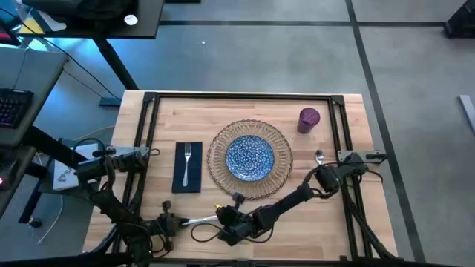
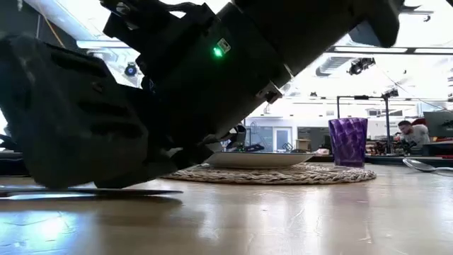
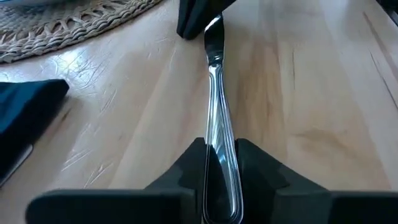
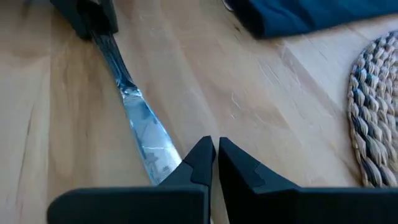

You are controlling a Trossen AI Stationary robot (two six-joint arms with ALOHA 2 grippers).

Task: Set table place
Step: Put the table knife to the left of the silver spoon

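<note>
A silver knife point(image 1: 197, 219) is just above the table point(image 1: 312, 215) near its front edge, left of centre. My left gripper point(image 1: 172, 221) is shut on its handle end. My right gripper point(image 1: 223, 216) stands shut at the blade end; in the right wrist view the blade point(image 4: 140, 121) runs under one finger. Farther back, a blue plate point(image 1: 249, 157) sits on a woven placemat point(image 1: 215, 159). A fork point(image 1: 188, 159) lies on a navy napkin point(image 1: 196, 178) left of the placemat. My left gripper pinches the knife's handle point(image 3: 219, 155) between its two fingers. The fingers lie level and along the knife, pointing toward the table's right. The knife is held just above the table point(image 2: 85, 191). My right gripper has the blade's tip point(image 4: 160, 163) passing beneath one finger point(image 4: 196, 163); whether it touches, I cannot tell.
A purple cup point(image 1: 309, 119) stands at the far right of the placemat, and a spoon point(image 1: 319, 157) lies to the placemat's right. A black rail frame point(image 1: 245, 95) runs around the tabletop. Bare wood lies between the knife and the placemat.
</note>
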